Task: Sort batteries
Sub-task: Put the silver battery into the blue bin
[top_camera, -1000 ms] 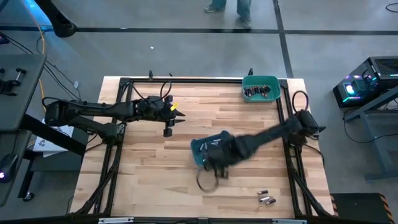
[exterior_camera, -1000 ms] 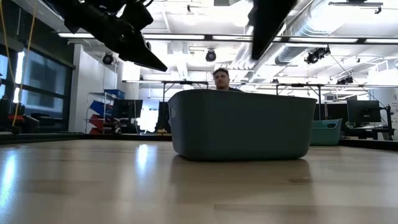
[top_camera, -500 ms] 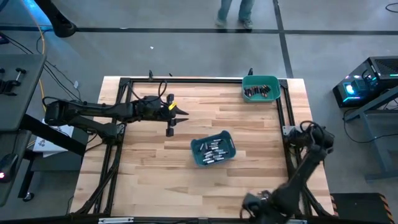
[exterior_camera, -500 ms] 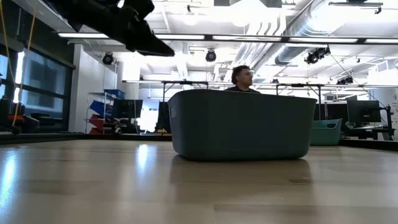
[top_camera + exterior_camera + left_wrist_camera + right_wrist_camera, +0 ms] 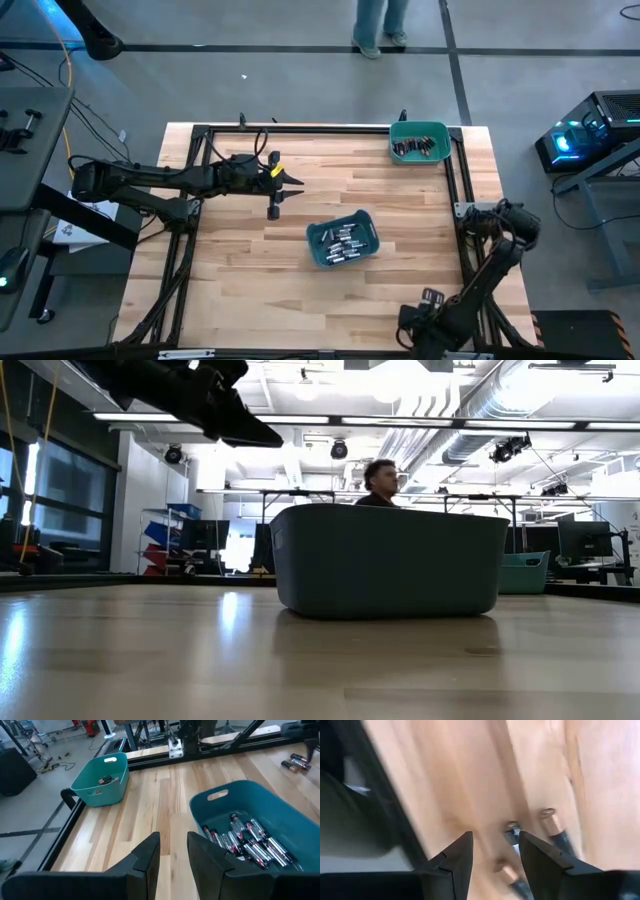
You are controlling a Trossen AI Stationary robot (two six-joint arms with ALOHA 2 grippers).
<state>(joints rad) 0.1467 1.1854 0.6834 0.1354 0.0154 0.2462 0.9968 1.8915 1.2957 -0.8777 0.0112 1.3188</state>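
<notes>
The wooden desk (image 5: 250,250) carries a teal bin (image 5: 343,239) of batteries (image 5: 343,240) at its middle. The left gripper (image 5: 172,851) hovers released beside it; the right gripper (image 5: 495,851), fingers parted and empty, hangs over loose batteries (image 5: 555,827) at the desk's near edge.

light wood plank table (image 5: 240,270) carried two teal bins: one (image 5: 342,239) near middle, just ahead of left jaws, holding batteries (image 5: 247,840); second bin (image 5: 419,141) at far corner, well beyond them. loose batteries (image 5: 555,831) lay on bare wood just past right jaws, near table's edge.
</notes>
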